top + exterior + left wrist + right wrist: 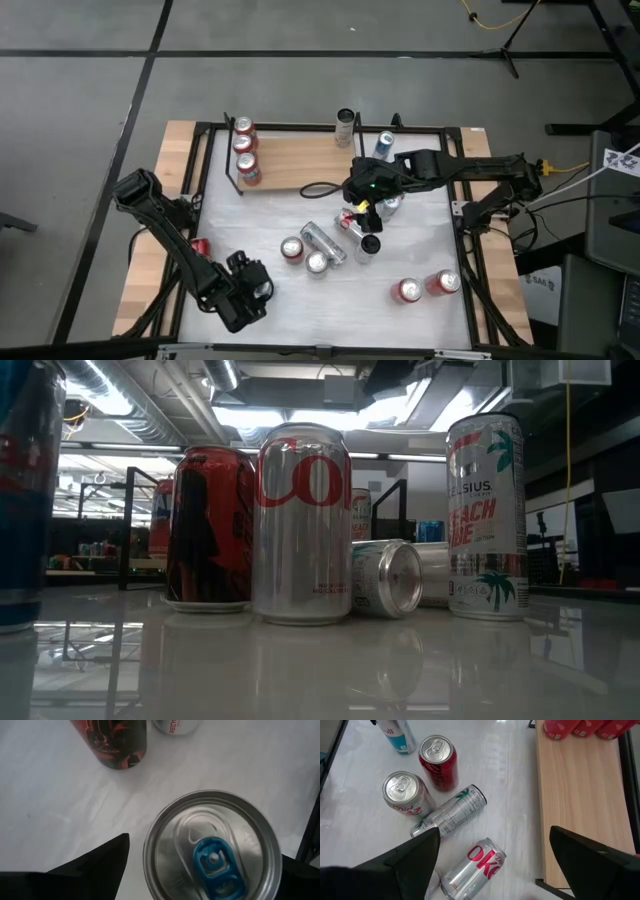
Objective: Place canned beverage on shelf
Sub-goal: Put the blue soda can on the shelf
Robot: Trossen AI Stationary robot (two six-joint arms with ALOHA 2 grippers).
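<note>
Right gripper (pixel 365 212), jaws apart, empty, hovers over fallen Coke can (pixel 472 868) on worktop (pixel 400 255) beside shelf (pixel 300 160). Step: approach, grasp pending. You must descend, straddle can, close. Left gripper (pixel 250 290), jaws apart, straddles blue-tab can (pixel 212 847).

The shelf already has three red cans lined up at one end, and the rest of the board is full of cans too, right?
Not quite. The shelf does carry three red cans in a row at one end and a tall can at the other, but the board between them is bare wood. The high view shows this, and the right wrist view agrees.
</note>
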